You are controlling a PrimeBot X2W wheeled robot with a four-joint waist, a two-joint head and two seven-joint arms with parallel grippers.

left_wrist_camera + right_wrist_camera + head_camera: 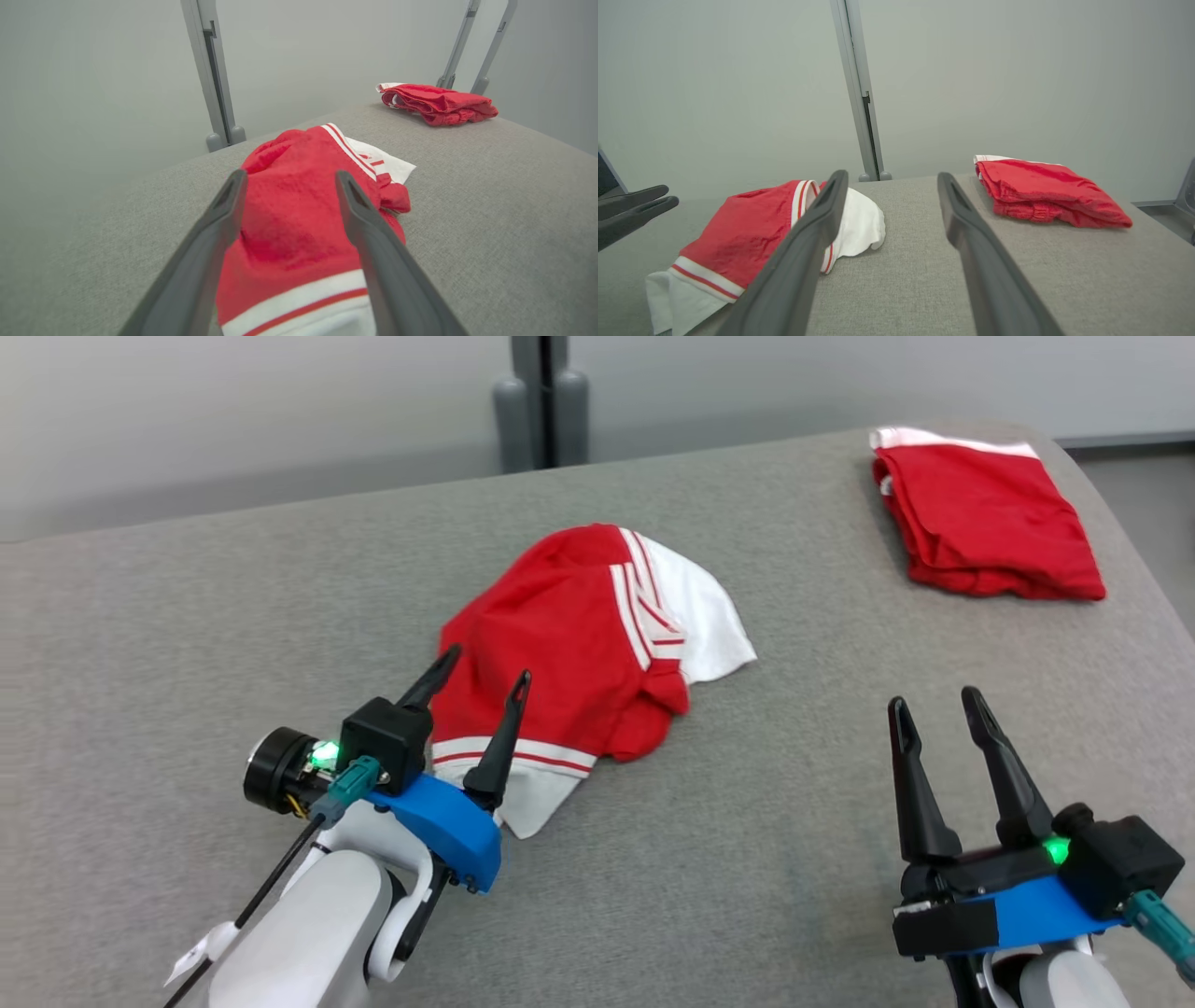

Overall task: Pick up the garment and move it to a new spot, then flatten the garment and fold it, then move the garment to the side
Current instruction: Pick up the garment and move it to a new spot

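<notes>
Head cam: high up, looks fwd & down across desk [794, 859]. L wrist cam: low, v. close to crumpled garment [289, 224]. R wrist: low, further back. All share folded garment [990, 513].

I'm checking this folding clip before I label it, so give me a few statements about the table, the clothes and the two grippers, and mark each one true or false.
1. The left gripper is open over the near hem of the crumpled garment. True.
2. The right gripper is clamped on the crumpled garment. False: it is open over bare table, apart from the cloth.
3. A folded red garment lies at the table's far right. True.
4. The crumpled garment is spread out flat. False: it is bunched in a heap, with a white part showing on its right side.
</notes>
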